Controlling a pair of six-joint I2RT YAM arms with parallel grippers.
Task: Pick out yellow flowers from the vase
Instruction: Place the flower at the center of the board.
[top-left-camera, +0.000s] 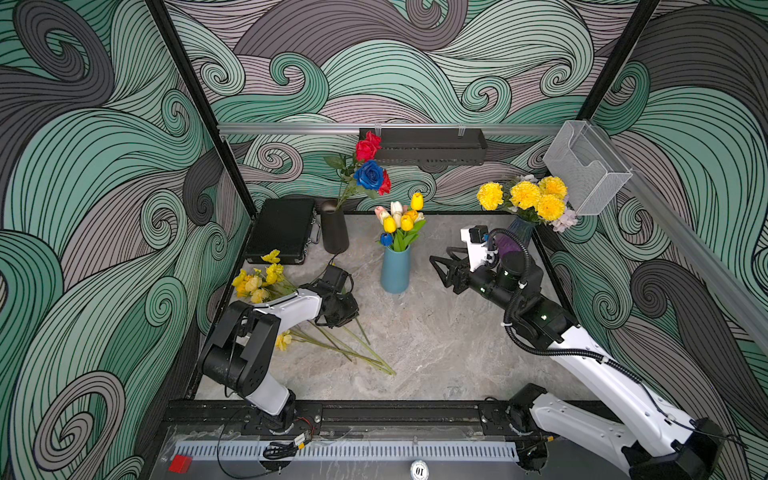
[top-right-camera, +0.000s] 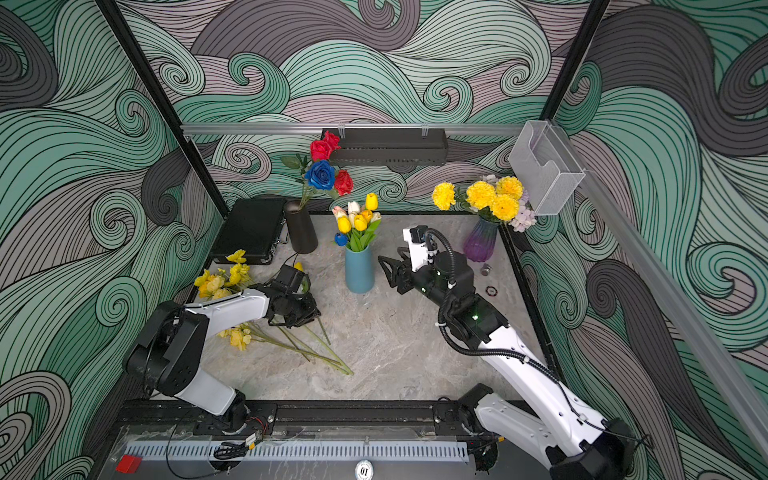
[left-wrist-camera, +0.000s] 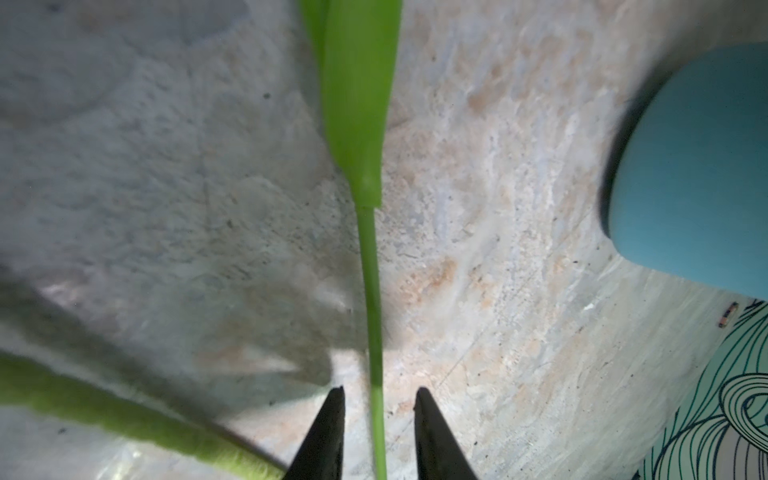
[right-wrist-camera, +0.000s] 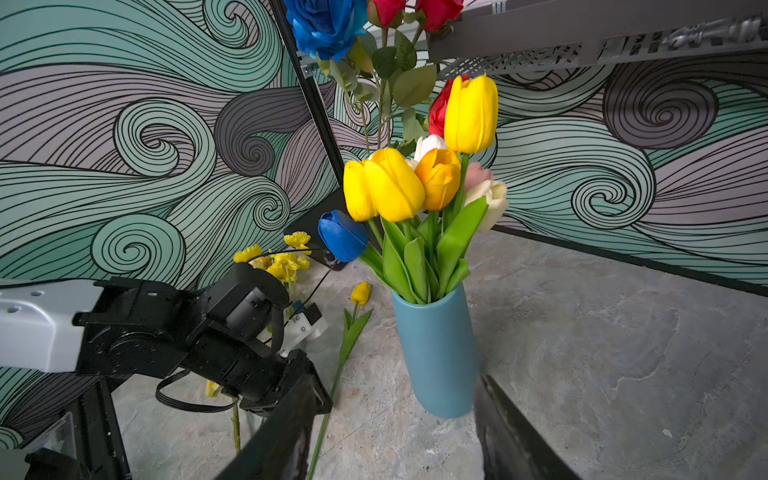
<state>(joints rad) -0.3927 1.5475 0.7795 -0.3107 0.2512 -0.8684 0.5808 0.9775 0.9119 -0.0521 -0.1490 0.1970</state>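
White round badge (top-left-camera: 419, 471) at 6 o'clock reads "10". My left claw (left-wrist-camera: 380, 390) barely parted, yellow tulip stem (left-wrist-camera: 373, 291) between jaws, not touching; my right claw (top-left-camera: 438, 272) spread, blue vase (top-left-camera: 395, 270) at 9 o'clock.

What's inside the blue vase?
Three yellow tulips, an orange tulip, a blue tulip, white and pink tulips, and green leaves. The vase wall hides their lower stems and whatever lies at the bottom.
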